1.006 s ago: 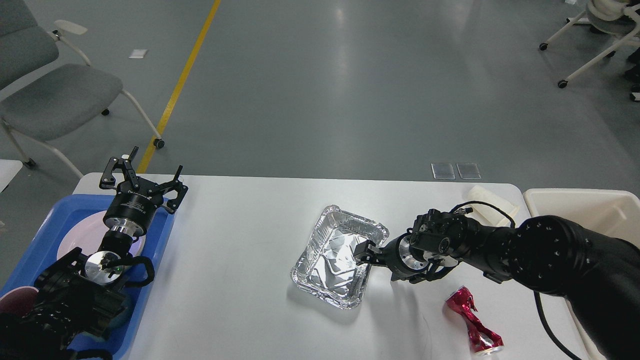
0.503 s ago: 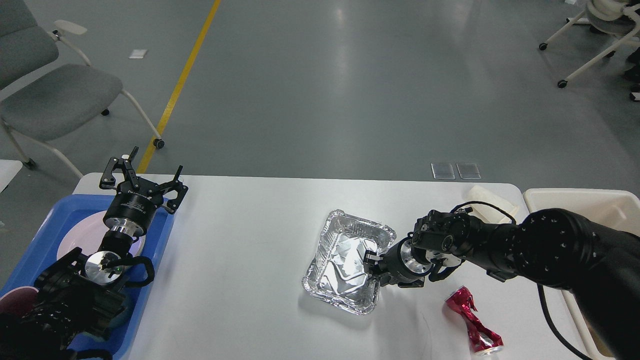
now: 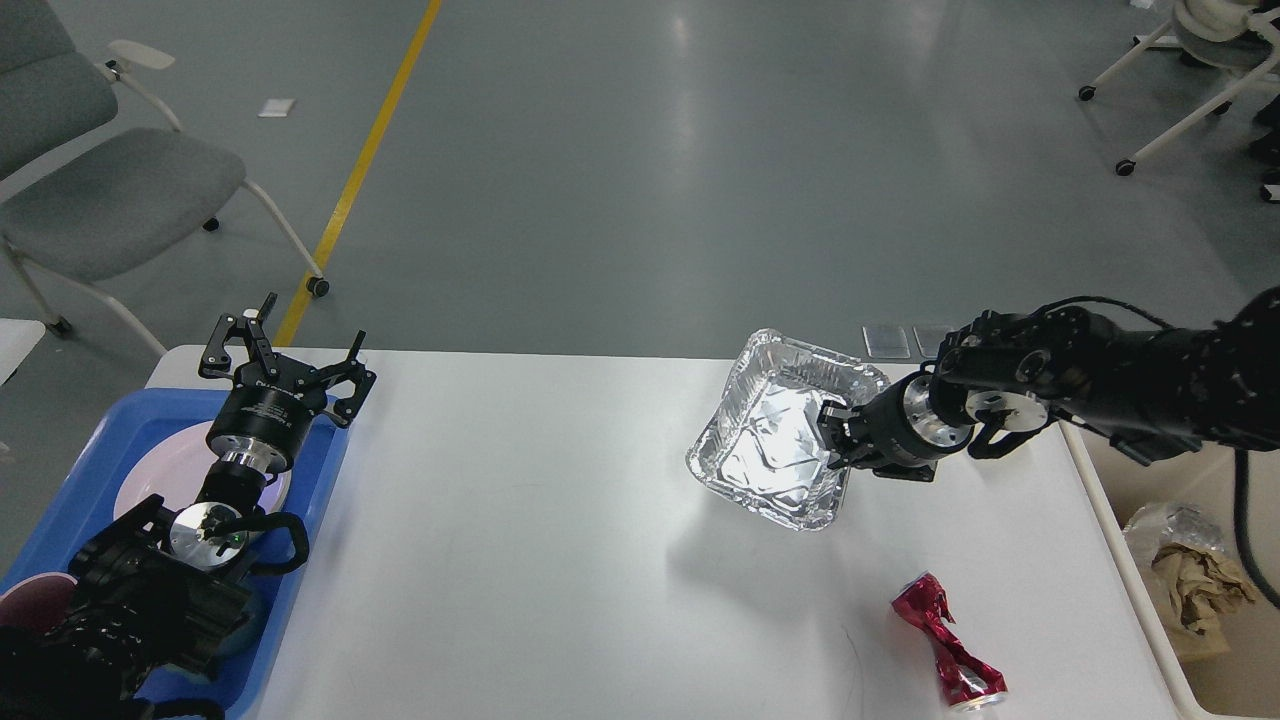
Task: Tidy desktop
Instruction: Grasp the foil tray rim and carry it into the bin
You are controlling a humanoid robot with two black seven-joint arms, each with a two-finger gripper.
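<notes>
The desktop [image 3: 520,560] is a large white tabletop. My right gripper [image 3: 835,437] is shut on the right rim of a silver foil tray [image 3: 775,430] and holds it tilted in the air above the table's right half. A crushed red can [image 3: 945,640] lies on the table at the front right. My left gripper [image 3: 285,350] is open and empty above the far end of a blue tray [image 3: 110,440] at the left edge, which holds a pale plate [image 3: 160,475].
A cream bin [image 3: 1130,560] stands off the table's right edge with crumpled brown paper and foil [image 3: 1190,570] inside. A dark red cup [image 3: 35,605] sits at the blue tray's near end. A grey chair [image 3: 100,190] stands on the floor at far left.
My right gripper has lifted the foil tray off the table and carried it up and to the right, toward the bin. The right arm now uncovers the bin's inside. The left arm has not moved.
</notes>
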